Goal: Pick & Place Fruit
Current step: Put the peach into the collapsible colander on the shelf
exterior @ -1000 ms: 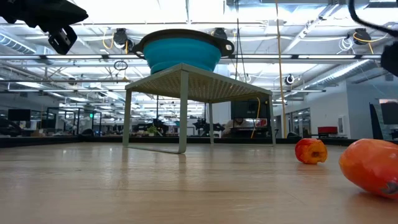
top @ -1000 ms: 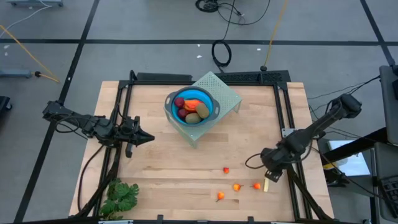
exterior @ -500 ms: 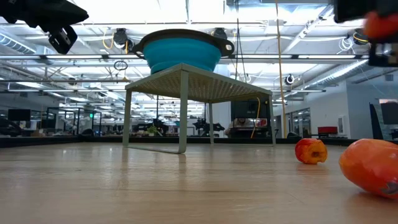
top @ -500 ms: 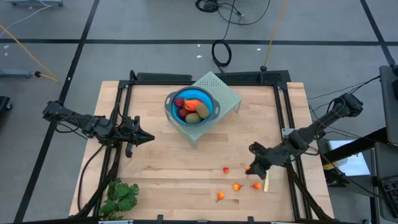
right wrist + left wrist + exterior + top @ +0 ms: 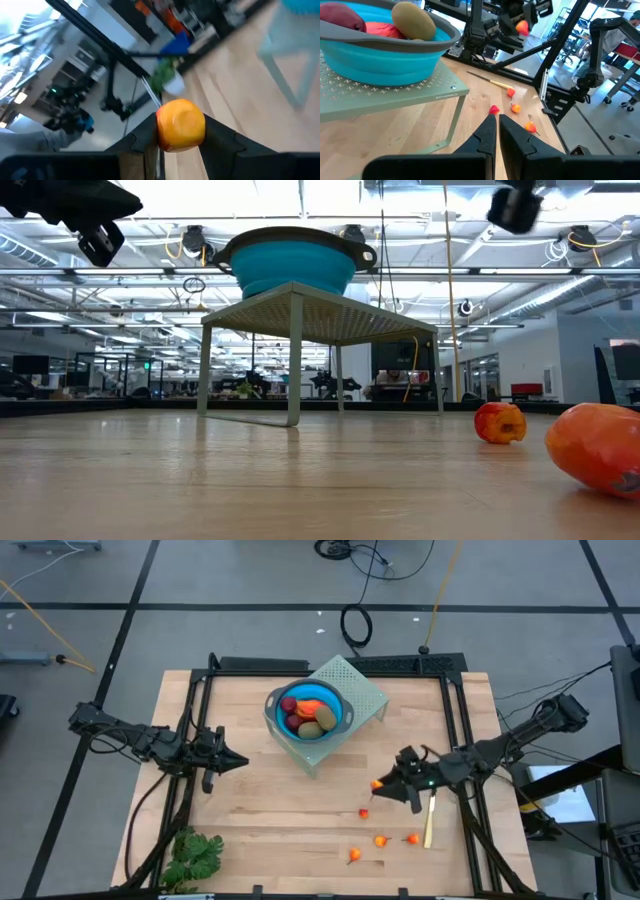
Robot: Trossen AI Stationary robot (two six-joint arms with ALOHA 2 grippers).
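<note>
grey tiled floor [image 5: 200, 580], black cables [image 5: 357, 624], bright ceiling lights [image 5: 300, 200]

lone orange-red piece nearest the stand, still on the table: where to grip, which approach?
Grip the small orange-red piece across its middle, coming straight down from above. It is tiny and roundish, lying alone on bare table with its neighbours well apart, so both sides look free for fingers. The right gripper is nearest but already holds an orange piece; the left gripper waits across the table.
</note>
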